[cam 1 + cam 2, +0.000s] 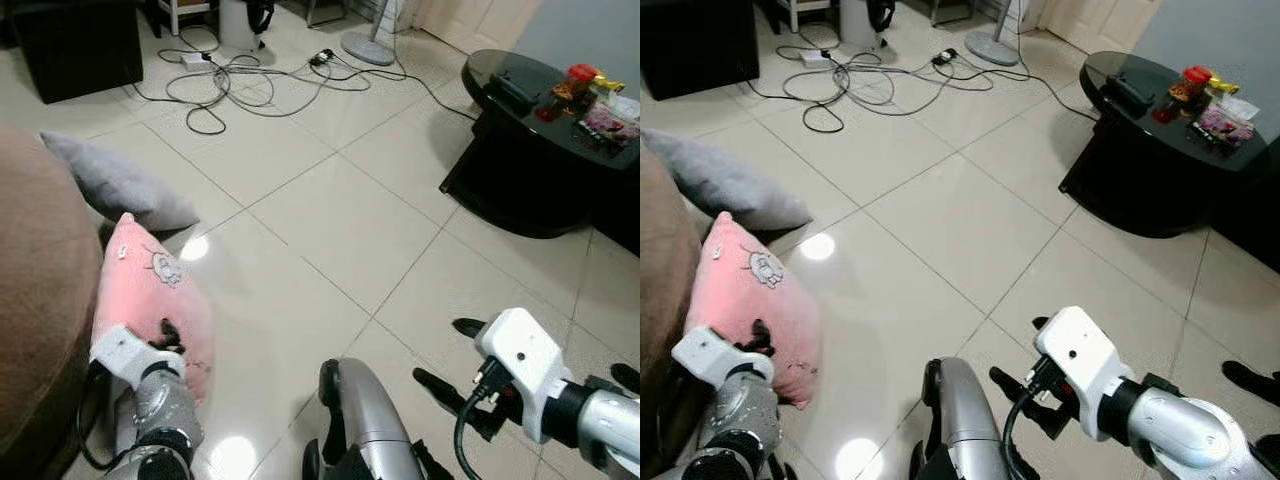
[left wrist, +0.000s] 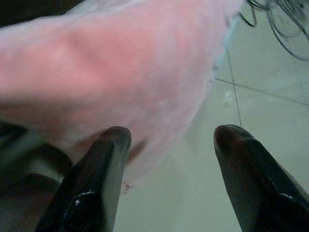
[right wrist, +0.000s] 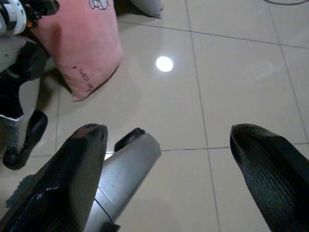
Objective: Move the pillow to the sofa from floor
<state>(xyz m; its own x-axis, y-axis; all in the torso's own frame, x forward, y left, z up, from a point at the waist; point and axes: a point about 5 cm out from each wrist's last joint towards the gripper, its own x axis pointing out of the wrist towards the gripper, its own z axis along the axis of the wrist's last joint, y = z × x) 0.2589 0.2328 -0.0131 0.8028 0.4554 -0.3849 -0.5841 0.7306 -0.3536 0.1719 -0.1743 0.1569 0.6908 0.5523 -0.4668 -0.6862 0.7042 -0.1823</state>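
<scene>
Glossy beige tile floor point(image 1: 330, 230) w/ lamp glare spots was the setting; the pink pillow point(image 1: 150, 300) stood on edge on it, leaning against the brown sofa point(image 1: 35, 300) side, not yet lifted. Left gripper point(image 2: 169, 145) was at the pillow's lower part w/ fingers spread wide: one fingertip pressed into the fabric, the other out over bare tile, so nothing was clamped yet. Risks, as a guess: closing from there could pinch only a thin fold at the edge, and the soft, plush, squashy cover could slip out during the lift; the stuffing sags, so the pillow might flop and drag on the sofa side. Pillow was squarish, puffy, w/ a small cartoon print near the top corner. Grey pillow point(image 1: 120, 185) lay just beyond it, also soft and limp, touching or nearly touching the sofa; a swing upward could nudge it. Right gripper point(image 3: 169, 169) hung over open tile, fingers wide apart, idle. Farther off: tangled black cables point(image 1: 250, 80) and a shiny black round table point(image 1: 540, 140) w/ snacks, well apart.
</scene>
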